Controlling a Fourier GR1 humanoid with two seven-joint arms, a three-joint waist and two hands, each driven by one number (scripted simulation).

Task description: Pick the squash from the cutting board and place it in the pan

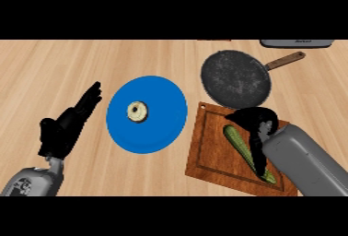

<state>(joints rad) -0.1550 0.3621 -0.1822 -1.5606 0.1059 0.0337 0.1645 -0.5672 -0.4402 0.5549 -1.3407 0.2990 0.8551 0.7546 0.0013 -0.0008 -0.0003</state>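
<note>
A long green squash (pixel 239 142) lies on the brown cutting board (pixel 211 152) at the lower right. My right hand (pixel 256 122) is open at its right side, hiding part of it. The dark round pan (pixel 234 78) with a wooden handle (pixel 285 60) sits just beyond the board, nothing in it. My left hand (pixel 66 126) rests open at the left, fingers straight and pointing up, apart from everything.
A blue plate (pixel 159 133) lies between my hands with a small pale round item (pixel 138 111) on it. A grey object (pixel 297 43) shows at the top right edge. Bare wooden counter lies at the far left and top.
</note>
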